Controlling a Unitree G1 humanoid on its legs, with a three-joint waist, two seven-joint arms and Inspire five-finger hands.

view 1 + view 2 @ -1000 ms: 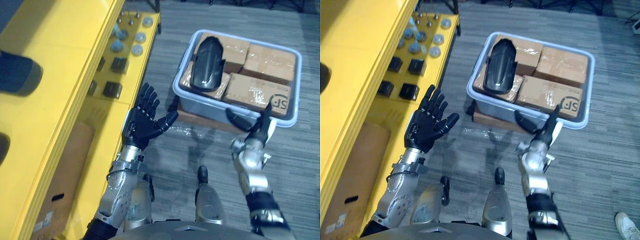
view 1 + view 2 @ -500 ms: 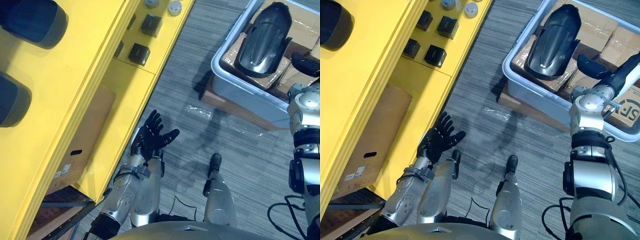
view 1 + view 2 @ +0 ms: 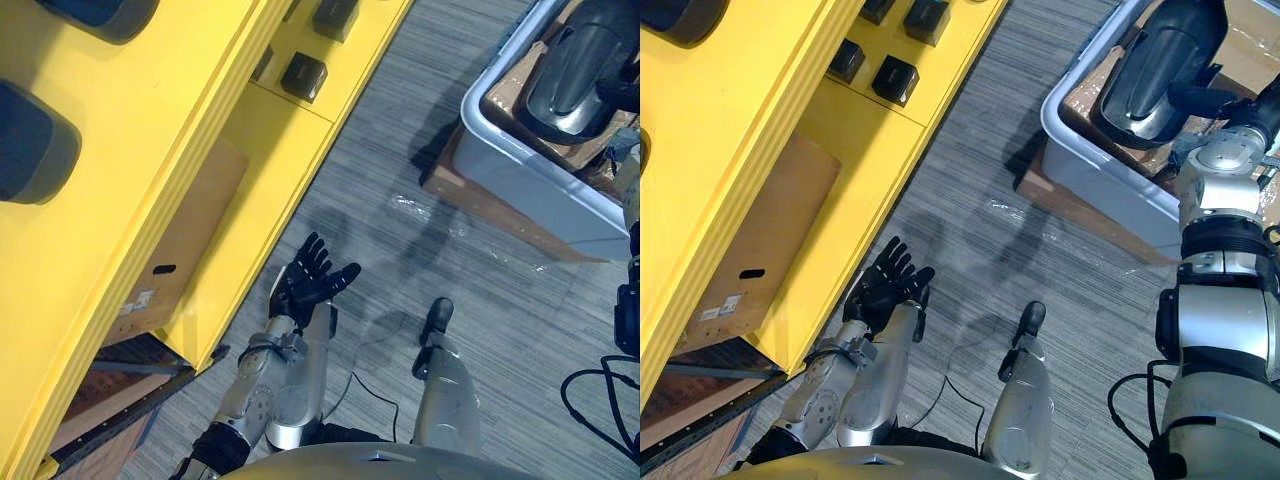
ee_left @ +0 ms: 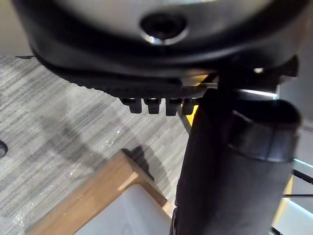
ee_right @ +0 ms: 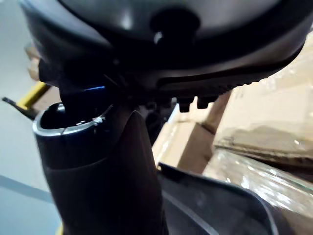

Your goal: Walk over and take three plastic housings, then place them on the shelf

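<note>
**Right hand at the bin, reaching for a housing**

The step in hand appears to be the pick-up. The grey bin [image 3: 1105,190] stands on a low brown box, well apart from the yellow shelf [image 3: 150,130]. A black plastic housing [image 3: 1152,65] lies in it on top of cardboard boxes [image 5: 264,112], in the part of the bin nearest the shelf and just inside that edge.

The right hand [image 3: 1252,115] is over the bin at the housing's far side from the shelf. Its fingers are loose and straight and it holds nothing. Its thumb reaches toward the housing's edge. The right wrist view shows the housing's dark rim close under the thumb, but whether they touch cannot be told.

The left hand [image 3: 305,285] hangs low over the floor between the shelf's foot and the bin, fingers spread wide and empty.

Next, the right hand would likely need to settle onto the housing's rim and curl round it. It would then lift the housing clear of the bin's wall before turning to the shelf. The housing is broad, smooth and curved, so a grip on its edge may slip.

Dark rounded shapes [image 3: 30,140] lie on the shelf's top board, but whether they are housings cannot be told.
</note>
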